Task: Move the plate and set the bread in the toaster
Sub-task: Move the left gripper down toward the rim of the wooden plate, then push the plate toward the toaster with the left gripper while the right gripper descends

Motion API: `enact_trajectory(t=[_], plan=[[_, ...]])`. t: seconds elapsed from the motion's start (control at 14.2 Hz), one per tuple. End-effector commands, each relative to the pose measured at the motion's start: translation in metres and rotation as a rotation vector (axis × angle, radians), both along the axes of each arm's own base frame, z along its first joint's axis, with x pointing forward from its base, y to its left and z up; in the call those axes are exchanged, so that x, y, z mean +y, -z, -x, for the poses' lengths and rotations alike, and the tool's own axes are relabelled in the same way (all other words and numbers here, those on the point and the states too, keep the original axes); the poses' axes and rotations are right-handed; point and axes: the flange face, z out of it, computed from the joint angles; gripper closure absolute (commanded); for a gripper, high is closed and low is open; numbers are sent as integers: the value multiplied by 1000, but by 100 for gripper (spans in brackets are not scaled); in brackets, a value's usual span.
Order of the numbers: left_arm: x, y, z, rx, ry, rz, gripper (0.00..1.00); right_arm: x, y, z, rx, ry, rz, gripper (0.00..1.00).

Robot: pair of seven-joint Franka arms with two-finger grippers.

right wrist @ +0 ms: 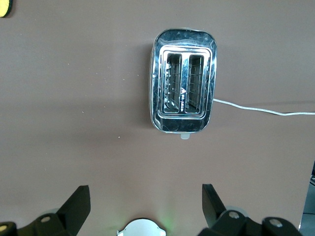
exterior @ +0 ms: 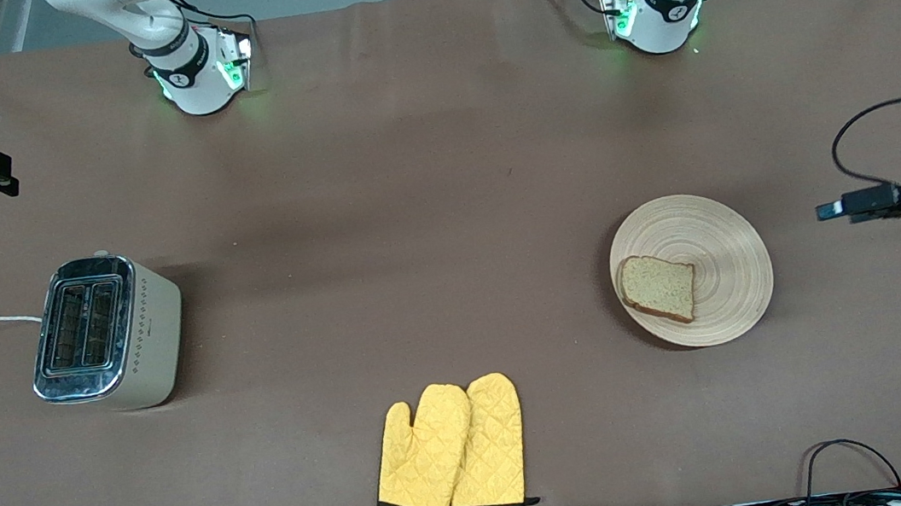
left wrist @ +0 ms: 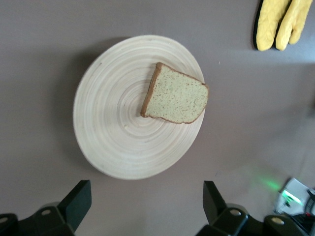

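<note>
Plate (exterior: pixel 710 234): on the bench (exterior: pixel 444 202) toward the left arm's end, flat, nothing gripping it.
Bread (exterior: pixel 659 288): lying flat on the plate, off-centre, on the half toward the toaster and nearer the front camera.
Toaster (exterior: pixel 106 332): upright toward the right arm's end, well apart from the plate; both slots empty, running nearer-to-farther from the front camera.
Left claw (left wrist: pixel 145 199): wide, holding nothing, up in the air above the bench just off the plate's rim.
Right claw (right wrist: pixel 145 204): wide, empty, above bare bench beside the toaster; waiting.
Key relation: plate closest to the left claw, so probably the left arm's grab (bread sits on the plate half away from that claw); long trip needed toward the toaster.
Progress: seemingly nothing done yet.
Other: yellow mitts (exterior: pixel 450 449) at the bench edge nearest the front camera, between plate and toaster.
</note>
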Motion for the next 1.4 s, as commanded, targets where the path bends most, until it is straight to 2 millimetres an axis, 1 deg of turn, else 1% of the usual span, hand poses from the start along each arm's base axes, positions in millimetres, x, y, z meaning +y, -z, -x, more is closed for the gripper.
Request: enact_trajectory(t=[0.0, 0.07, 0.14, 0.21, 0.28, 0.35, 0.42, 0.49, 0.7, 0.77, 0.84, 0.91, 0.98, 1.05, 1.12, 1.19, 1.26, 1.33], plan=[[12, 73, -18, -18, 45, 108, 0, 2, 0, 2, 4, 10, 13, 0], [11, 100, -21, -26, 56, 159, 0, 2, 0, 2, 5, 11, 10, 0], [15, 125, -22, -46, 70, 184, 0, 1, 0, 2, 5, 13, 6, 0], [23, 146, -22, -72, 73, 192, 0, -1, 0, 2, 5, 16, 6, 0], [25, 163, -21, -81, 78, 202, 0, -2, 1, 2, 6, 16, 5, 0], [26, 177, -19, -88, 82, 216, 0, -2, 2, 2, 11, 17, 5, 0], [25, 186, -18, -92, 90, 225, 0, -2, 1, 2, 10, 15, 5, 0], [28, 192, -18, -100, 85, 225, 0, -2, 1, 2, 8, 16, 5, 0], [26, 208, -16, -96, 88, 235, 1, -1, 2, 2, 11, 15, 5, 0], [26, 210, -16, -99, 89, 236, 19, -1, 1, 2, 9, 16, 5, 0], [25, 209, -16, -117, 104, 245, 48, 0, 2, 2, 13, 14, 5, 0], [24, 209, -17, -134, 99, 265, 68, 0, 3, 2, 15, 15, 5, 0], [23, 209, -18, -140, 81, 282, 82, 0, 3, 3, 17, 16, 2, 0], [24, 211, -17, -138, 76, 288, 92, 3, 5, 3, 25, 10, 0, 0], [23, 212, -17, -136, 78, 289, 99, 5, 15, 0, 41, 8, -13, 0], [24, 212, -17, -136, 77, 287, 100, 10, 28, -4, 55, 4, -53, 0], [22, 211, -17, -138, 82, 289, 100, 11, 46, -12, 61, 9, -107, 0], [21, 210, -18, -144, 86, 291, 100, 8, 66, -18, 80, 24, -132, 0]])
